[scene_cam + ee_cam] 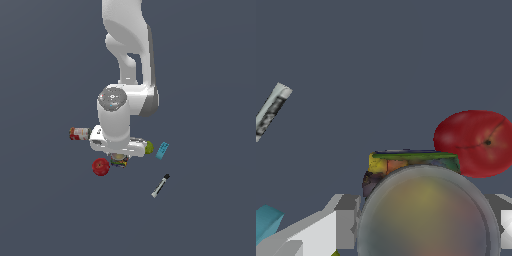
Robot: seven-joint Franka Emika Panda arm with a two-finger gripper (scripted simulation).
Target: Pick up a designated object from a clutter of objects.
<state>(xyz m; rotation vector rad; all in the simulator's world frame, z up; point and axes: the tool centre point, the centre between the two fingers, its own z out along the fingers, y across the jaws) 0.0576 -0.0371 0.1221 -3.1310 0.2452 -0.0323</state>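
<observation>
The designated object, a dark multicoloured can (119, 161) with a silvery top, stands directly under my hand in the exterior view. In the wrist view its round metal top (423, 215) fills the space between my fingers, with its yellow, red and green label showing behind it. My gripper (423, 222) straddles the can, and its grey fingers (346, 220) lie against the can's two sides. In the exterior view the can is mostly hidden by the white hand.
A red apple (101, 166) (476, 142) lies right beside the can. A red-white can (79, 133) lies on its side at the exterior view's left. A green pear (148, 147), a light-blue brick (162, 150) (266, 222) and a black-white marker (160, 185) (271, 111) are at its right.
</observation>
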